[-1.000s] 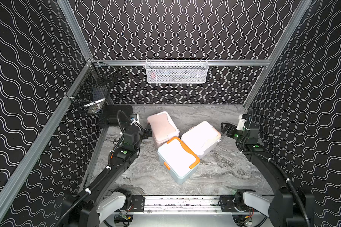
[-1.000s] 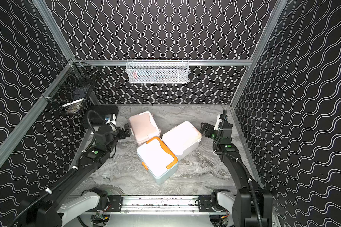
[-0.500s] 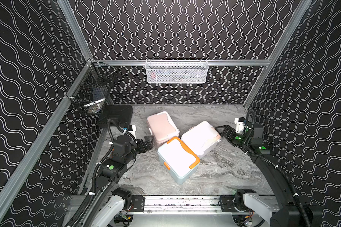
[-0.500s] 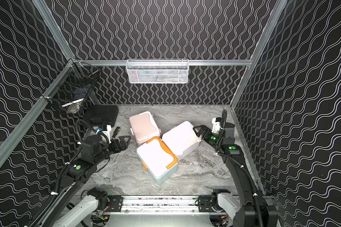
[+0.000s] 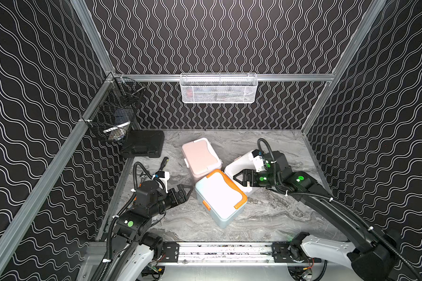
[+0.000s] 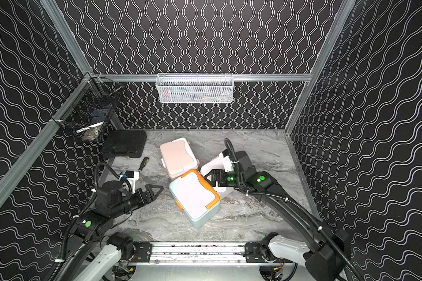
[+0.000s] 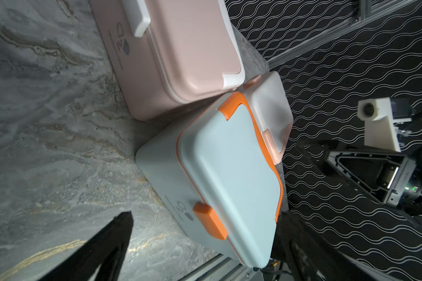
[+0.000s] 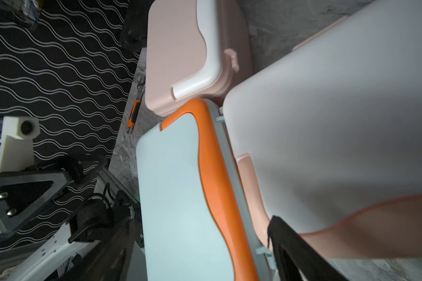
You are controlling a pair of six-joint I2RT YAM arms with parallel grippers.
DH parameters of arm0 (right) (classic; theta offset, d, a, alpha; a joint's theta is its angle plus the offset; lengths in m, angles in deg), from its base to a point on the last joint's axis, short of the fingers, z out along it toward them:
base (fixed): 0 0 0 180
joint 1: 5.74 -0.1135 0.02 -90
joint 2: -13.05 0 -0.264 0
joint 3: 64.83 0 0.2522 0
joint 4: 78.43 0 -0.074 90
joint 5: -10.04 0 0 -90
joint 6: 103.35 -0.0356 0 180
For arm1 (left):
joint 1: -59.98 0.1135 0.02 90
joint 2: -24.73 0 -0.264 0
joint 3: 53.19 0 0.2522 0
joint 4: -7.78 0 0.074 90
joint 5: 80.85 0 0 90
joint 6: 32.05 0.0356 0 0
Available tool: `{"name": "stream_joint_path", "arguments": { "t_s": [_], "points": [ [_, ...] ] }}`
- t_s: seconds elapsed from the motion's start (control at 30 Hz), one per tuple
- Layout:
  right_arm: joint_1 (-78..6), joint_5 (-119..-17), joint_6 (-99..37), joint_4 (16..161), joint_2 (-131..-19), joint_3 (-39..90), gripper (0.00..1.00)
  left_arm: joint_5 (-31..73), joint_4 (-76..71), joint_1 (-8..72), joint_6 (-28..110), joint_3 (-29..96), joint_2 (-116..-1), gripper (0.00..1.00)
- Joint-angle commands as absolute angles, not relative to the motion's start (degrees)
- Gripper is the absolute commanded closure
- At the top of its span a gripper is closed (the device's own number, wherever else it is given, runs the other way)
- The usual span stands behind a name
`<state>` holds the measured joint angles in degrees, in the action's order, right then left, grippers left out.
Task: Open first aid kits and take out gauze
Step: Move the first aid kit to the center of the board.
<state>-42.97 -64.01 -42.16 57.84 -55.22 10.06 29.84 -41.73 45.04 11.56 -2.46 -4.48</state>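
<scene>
Left tool and right tool have swung inward.
Both released: left beside centre-frame blue-grey kit, right above white kit.

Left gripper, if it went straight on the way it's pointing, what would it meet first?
Most likely the pale blue-grey kit: the left gripper points at its near wall by the orange latch, with only bare table between. Depth is unclear, so the exact contact spot is a guess.

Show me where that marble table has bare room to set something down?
Bare marble: the front strip between the blue-grey kit and the rail, and the back right corner behind the white kit. Crowded: the middle, where those and the pink kit cluster.
</scene>
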Motion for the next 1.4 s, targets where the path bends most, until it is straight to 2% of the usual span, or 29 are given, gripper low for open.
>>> {"name": "stream_joint_path", "arguments": {
  "t_s": [0.0, 0.23, 0.5, 0.73, 0.87, 1.17, 1.37],
  "points": [
    [-45.64, -67.6, -41.07, 56.75, -59.69, 15.23, 0.15, 32.01, -47.26, 44.97, 10.8, -2.04, -3.04, 0.02],
    [-48.45, -67.2, -44.02, 53.54, -76.93, 28.92, 0.25, 33.22, -46.69, 45.0, 8.73, -5.39, -0.32, 0.01],
    [-49.95, -71.95, -45.9, 48.84, -86.61, 34.43, 0.35, 34.79, -42.61, 44.99, 8.44, -9.05, -1.15, 0.01],
    [-49.15, -86.57, -47.7, 45.71, -81.47, 25.88, 0.35, 36.23, -41.05, 44.89, 10.65, -8.81, -3.97, 0.01],
    [-45.34, -90.26, -47.75, 45.07, -78.04, 22.73, 0.35, 37.45, -40.29, 44.97, 10.59, -8.92, -4.71, 0.01],
    [-28.07, -87.66, -47.46, 48.22, -70.96, 14.5, 0.32, 38.03, -38.39, 44.71, 8.06, -8.77, -4.52, 0.01],
    [-27.08, -76.59, -44.98, 51.42, -65.17, 15.09, 0.28, 36.27, -32.64, 40.89, 2.89, -10.18, -6.74, 0.01]
  ]
}}
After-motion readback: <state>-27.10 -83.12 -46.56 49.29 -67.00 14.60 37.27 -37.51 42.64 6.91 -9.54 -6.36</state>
